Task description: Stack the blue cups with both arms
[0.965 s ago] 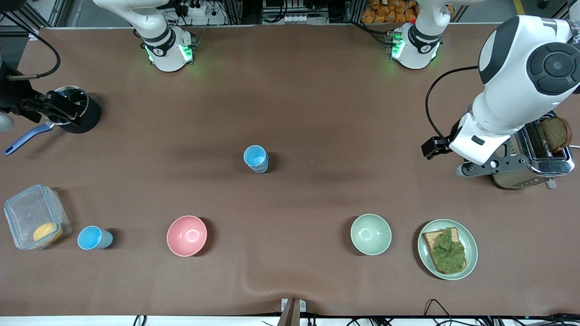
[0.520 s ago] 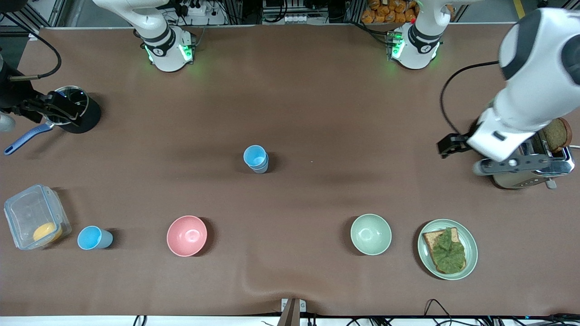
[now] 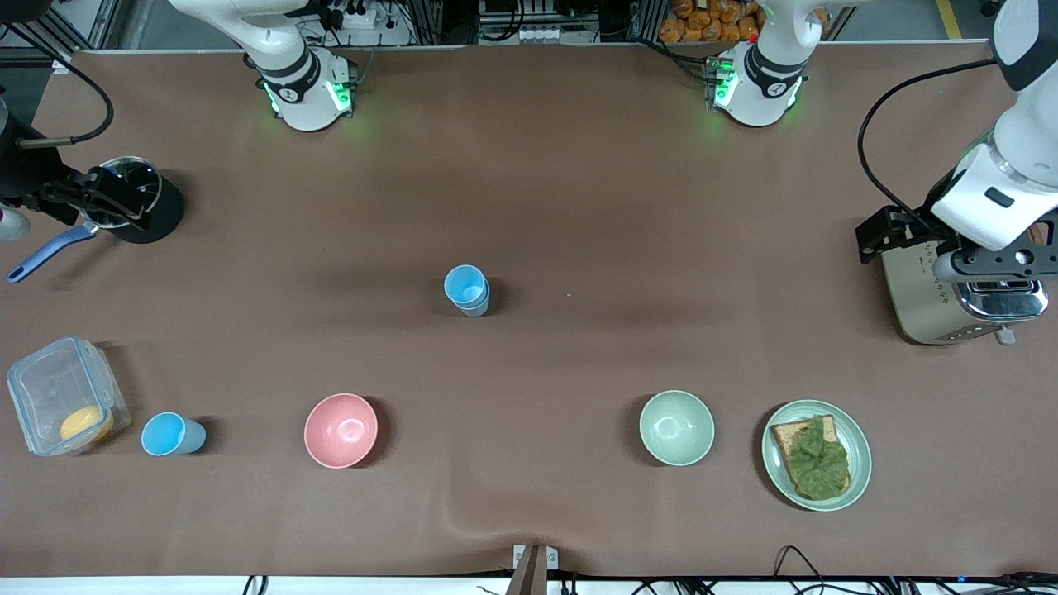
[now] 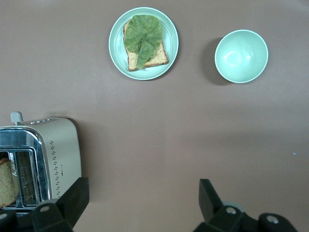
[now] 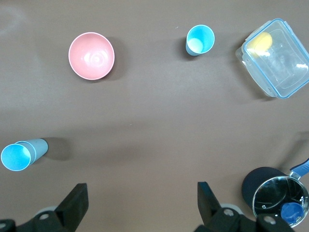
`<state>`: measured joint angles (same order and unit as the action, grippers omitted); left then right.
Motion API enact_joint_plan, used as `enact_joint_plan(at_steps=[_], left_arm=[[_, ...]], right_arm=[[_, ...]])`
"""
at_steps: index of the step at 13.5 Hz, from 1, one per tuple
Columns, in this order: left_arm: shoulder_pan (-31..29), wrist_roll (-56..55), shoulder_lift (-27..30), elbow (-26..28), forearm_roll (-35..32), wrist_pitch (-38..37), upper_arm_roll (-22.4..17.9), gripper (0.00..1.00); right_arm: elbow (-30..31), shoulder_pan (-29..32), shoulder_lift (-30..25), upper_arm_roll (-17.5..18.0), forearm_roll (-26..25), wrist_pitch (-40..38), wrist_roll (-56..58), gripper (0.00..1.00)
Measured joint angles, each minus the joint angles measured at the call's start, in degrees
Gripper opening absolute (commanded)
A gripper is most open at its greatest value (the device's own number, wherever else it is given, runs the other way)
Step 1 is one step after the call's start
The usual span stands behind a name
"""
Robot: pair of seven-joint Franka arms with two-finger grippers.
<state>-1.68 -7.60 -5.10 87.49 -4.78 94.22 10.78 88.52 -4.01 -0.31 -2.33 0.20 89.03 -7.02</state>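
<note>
My left gripper spread over the toaster; right gripper spread over the saucepan. Stacked blue cups untouched.

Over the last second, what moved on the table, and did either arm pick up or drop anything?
Only the left arm moved: its left gripper, open and empty, swung away from the table's middle and now hangs over the toaster at its end. Nothing was gripped or released. The right gripper stays open over the pot. The stacked blue cups, the lone blue cup and both bowls have not shifted.
</note>
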Motion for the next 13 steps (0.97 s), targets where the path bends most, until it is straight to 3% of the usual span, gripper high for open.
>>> enact_joint_plan(at_steps=[5,13], left_arm=[[0.08,0.58,2.40,-0.04,4.36,-3.19,-0.94,1.00],[0.55,0.91,4.34,-0.91,4.59,-5.68,-1.25,1.00]], right_arm=[[0.01,0.00,0.00,0.07,0.00,0.13,0.00,1.00],[0.01,0.00,0.00,0.07,0.00,0.19,0.00,1.00]])
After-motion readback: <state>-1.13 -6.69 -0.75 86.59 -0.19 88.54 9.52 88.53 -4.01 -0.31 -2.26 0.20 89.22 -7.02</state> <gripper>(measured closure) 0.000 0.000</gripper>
